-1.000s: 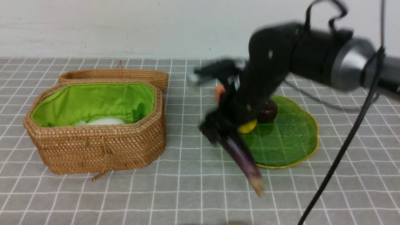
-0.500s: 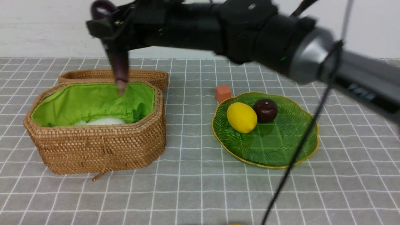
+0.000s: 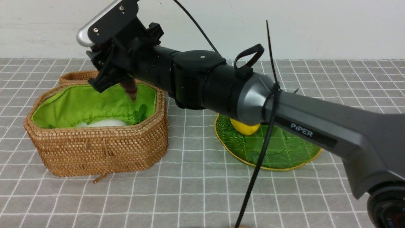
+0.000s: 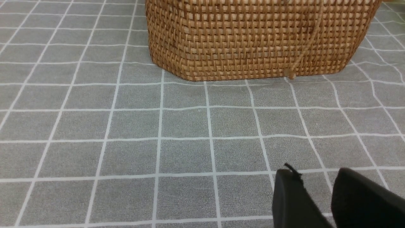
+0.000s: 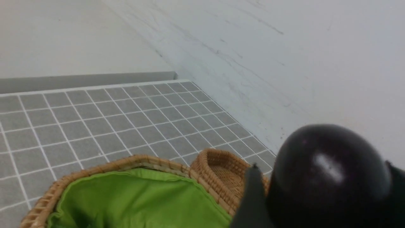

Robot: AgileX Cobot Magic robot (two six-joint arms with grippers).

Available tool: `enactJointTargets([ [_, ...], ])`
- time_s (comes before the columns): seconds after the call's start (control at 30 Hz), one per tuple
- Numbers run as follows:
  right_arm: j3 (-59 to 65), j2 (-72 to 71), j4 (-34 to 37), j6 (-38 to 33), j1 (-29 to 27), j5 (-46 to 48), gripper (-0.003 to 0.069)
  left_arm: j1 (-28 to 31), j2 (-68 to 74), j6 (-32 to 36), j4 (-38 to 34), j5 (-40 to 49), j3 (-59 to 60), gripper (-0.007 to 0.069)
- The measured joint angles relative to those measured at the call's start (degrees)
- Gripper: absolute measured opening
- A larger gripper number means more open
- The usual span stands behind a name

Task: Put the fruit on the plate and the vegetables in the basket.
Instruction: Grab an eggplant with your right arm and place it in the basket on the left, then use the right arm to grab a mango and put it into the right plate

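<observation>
My right arm reaches across the front view to the wicker basket [image 3: 95, 148] with its lime green lining. The right gripper [image 3: 118, 79] hangs over the basket's back half, its jaws wide around the dark purple eggplant [image 5: 329, 177]. The eggplant's brown stem end [image 3: 130, 90] points down into the basket. A white radish [image 3: 106, 123] lies inside. On the green plate [image 3: 284, 152] a yellow lemon [image 3: 245, 128] shows under the arm; the rest of the fruit is hidden. My left gripper [image 4: 313, 177] hovers low over the cloth in front of the basket [image 4: 253, 38], narrowly open and empty.
The basket's woven lid [image 3: 74, 77] lies just behind the basket, against the wall side. My right arm's thick forearm [image 3: 253, 98] spans the middle of the scene above the plate, and a black cable [image 3: 262, 142] hangs down from it. A grey checked cloth [image 3: 190, 196] covers the table.
My right arm swung the eggplant from beside the plate up and left to above the basket. It now sits lower, with the stem end dipping inside the rim. The left gripper is unchanged.
</observation>
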Motion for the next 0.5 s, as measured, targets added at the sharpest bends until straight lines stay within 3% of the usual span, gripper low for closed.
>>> enactJointTargets([
  [0.03,-0.02,0.00,0.00,0.02,0.00,0.86,0.0587,0.00,0.00,0.00,0.00,0.00,0.00,0.0201],
  [0.1,-0.02,0.00,0.00,0.56,0.00,1.91,0.0650,0.00,0.00,0.00,0.00,0.00,0.00,0.0204],
  [0.27,-0.02,-0.07,0.00,6.42,0.00,7.74,0.0663,0.00,0.00,0.00,0.00,0.00,0.00,0.0208],
  [0.43,-0.02,-0.79,-2.25,18.54,-0.77,26.08,0.0518,0.00,0.00,0.00,0.00,0.00,0.00,0.0215],
  [0.5,-0.09,-2.07,-9.58,28.59,-1.78,40.37,0.0426,0.00,0.00,0.00,0.00,0.00,0.00,0.0217],
])
